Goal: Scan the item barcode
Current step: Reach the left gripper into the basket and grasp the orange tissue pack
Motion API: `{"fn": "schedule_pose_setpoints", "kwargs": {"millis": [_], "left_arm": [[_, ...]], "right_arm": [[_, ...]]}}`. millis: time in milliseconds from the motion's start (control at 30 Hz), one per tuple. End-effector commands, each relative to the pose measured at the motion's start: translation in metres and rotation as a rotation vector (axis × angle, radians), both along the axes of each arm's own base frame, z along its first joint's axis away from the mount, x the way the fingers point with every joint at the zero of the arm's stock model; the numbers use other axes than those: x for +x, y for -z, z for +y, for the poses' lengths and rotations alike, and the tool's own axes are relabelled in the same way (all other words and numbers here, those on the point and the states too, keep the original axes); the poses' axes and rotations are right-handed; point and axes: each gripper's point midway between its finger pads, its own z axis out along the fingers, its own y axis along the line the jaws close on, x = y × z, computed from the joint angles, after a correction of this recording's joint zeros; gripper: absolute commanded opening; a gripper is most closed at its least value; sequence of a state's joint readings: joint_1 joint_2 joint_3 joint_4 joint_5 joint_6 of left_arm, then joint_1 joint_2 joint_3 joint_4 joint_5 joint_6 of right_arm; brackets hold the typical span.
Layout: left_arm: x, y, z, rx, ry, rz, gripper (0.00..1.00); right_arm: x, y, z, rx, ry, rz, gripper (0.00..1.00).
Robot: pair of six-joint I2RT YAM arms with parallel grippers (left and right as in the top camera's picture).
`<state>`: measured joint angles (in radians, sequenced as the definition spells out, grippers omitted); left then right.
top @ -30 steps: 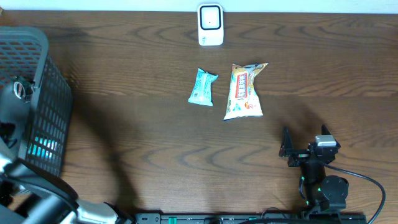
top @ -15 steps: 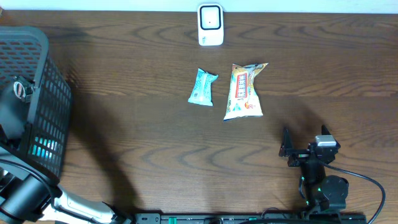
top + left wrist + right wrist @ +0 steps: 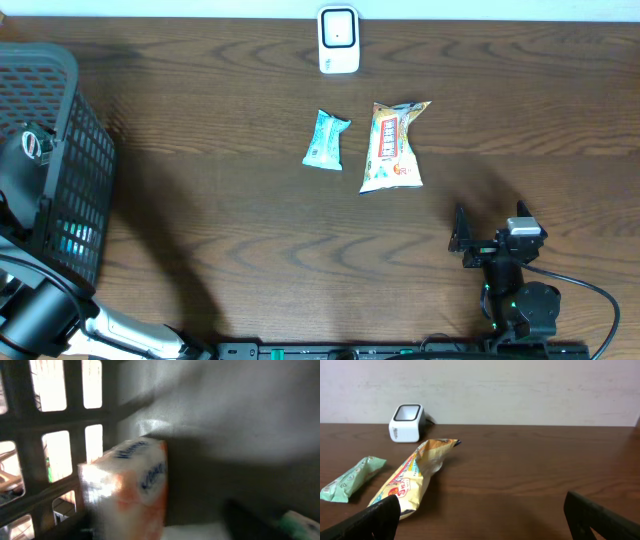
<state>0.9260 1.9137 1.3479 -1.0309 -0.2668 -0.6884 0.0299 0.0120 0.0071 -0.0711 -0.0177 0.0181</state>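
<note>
Reaching over the rim of the black mesh basket (image 3: pixel 60 110) at the left end of the table (image 3: pixel 250 250), the left arm (image 3: pixel 22 180) had its hand down inside. The left wrist view was badly blurred, but the left hand stood more than half open, still closing, and gripped nothing yet. That view showed a white-and-orange pack (image 3: pixel 127 492) with blue lettering. It stood close against the basket's gridded wall on the basket floor, with light coming through the openings beside it.

The white scanner (image 3: pixel 338 40) stood at the far edge of the table near the middle. Nearer than it, a teal packet (image 3: pixel 326 140) and a yellow-orange snack bag (image 3: pixel 393 147) lay flat just beside each other without touching, the packet on the left. Both were well apart from the basket.

The right hand (image 3: pixel 487 519) was held well above the table at the near right. It was spread wide and held nothing, and its two dark fingertips (image 3: pixel 380 517) framed the snack bag and scanner ahead.
</note>
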Motion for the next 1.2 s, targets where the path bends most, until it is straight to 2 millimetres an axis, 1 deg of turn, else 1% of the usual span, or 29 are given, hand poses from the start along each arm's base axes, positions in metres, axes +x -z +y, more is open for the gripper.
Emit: {"fn": "schedule_pose_setpoints", "kwargs": {"millis": [0,100,200,267,367,467,567,633,733,833,867,900,967,1000,1033,1067,1100,1167], "left_arm": [[-0.003,0.006,-0.002,-0.012,-0.009,0.008,0.38],[-0.001,0.005,0.001,0.001,-0.009,-0.001,0.25],[0.004,-0.003,0.008,0.022,0.009,-0.020,0.09],[0.009,-0.014,0.014,0.044,0.037,-0.038,0.08],[0.017,-0.041,0.025,0.103,0.047,-0.081,0.07],[0.027,-0.076,0.034,0.190,0.049,-0.158,0.08],[0.043,-0.123,0.039,0.284,0.057,-0.303,0.08],[0.060,-0.154,0.037,0.331,0.075,-0.440,0.07],[0.090,-0.210,0.025,0.400,0.114,-0.717,0.08],[0.118,-0.277,0.003,0.455,0.181,-1.026,0.07],[0.130,-0.316,-0.014,0.475,0.262,-1.185,0.07],[0.137,-0.340,-0.027,0.482,0.331,-1.276,0.07],[0.146,-0.375,-0.054,0.487,0.458,-1.408,0.07],[0.150,-0.388,-0.068,0.481,0.519,-1.459,0.07],[0.162,-0.406,-0.099,0.444,0.632,-1.538,0.08],[0.169,-0.410,-0.117,0.413,0.685,-1.567,0.08],[0.177,-0.411,-0.132,0.378,0.722,-1.583,0.07],[0.195,-0.407,-0.167,0.286,0.804,-1.607,0.08]], "right_arm": [[0.000,0.001,0.001,0.010,0.000,0.001,0.99],[0.000,0.001,0.001,0.010,0.000,0.001,0.99],[0.000,0.001,0.001,0.010,0.000,0.001,0.99],[0.000,0.001,0.001,0.010,0.000,0.001,0.99],[0.000,0.001,0.001,0.010,0.000,0.001,0.99],[0.000,0.001,0.001,0.010,0.000,0.001,0.99],[0.000,0.001,0.001,0.010,0.000,0.001,0.99],[0.000,0.001,0.001,0.010,0.000,0.001,0.99],[0.000,0.001,0.001,0.010,0.000,0.001,0.99],[0.000,0.001,0.001,0.010,0.000,0.001,0.99],[0.000,0.001,0.001,0.010,0.000,0.001,0.99],[0.000,0.001,0.001,0.010,0.000,0.001,0.99],[0.000,0.001,0.001,0.010,0.000,0.001,0.99],[0.000,0.001,0.001,0.010,0.000,0.001,0.99],[0.000,0.001,0.001,0.010,0.000,0.001,0.99],[0.000,0.000,0.001,0.010,0.000,0.001,0.99],[0.000,0.001,0.001,0.010,0.000,0.001,0.99],[0.000,0.001,0.001,0.010,0.000,0.001,0.99]]}}
